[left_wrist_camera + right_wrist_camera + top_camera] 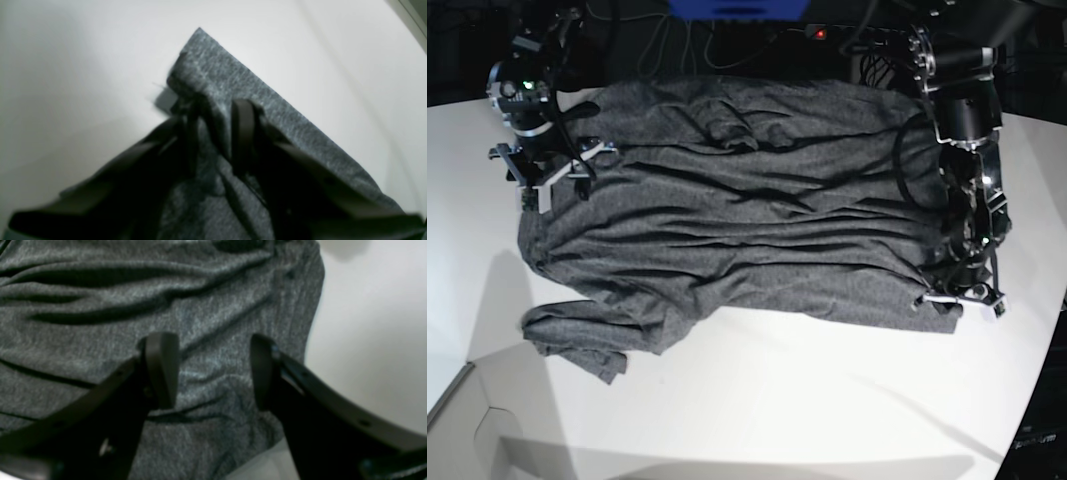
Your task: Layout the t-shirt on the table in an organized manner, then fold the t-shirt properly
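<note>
The dark-grey t-shirt (747, 220) lies spread and wrinkled across the white table (777, 390), one sleeve bunched at the front left. My left gripper (957, 300) is at the shirt's right front corner. In the left wrist view its fingers (243, 133) stand a little apart, a ridge of the t-shirt (233, 76) rising between them over the table (83, 66). My right gripper (552, 185) hovers over the shirt's left back edge. It is open (211, 373), with wrinkled t-shirt (100, 306) below and bare table (367, 323) to the right.
Dark cables and equipment (727, 15) run along the back of the table. The table's curved edge (1042, 400) runs down the right side, and a seam and corner (467, 400) show at the front left.
</note>
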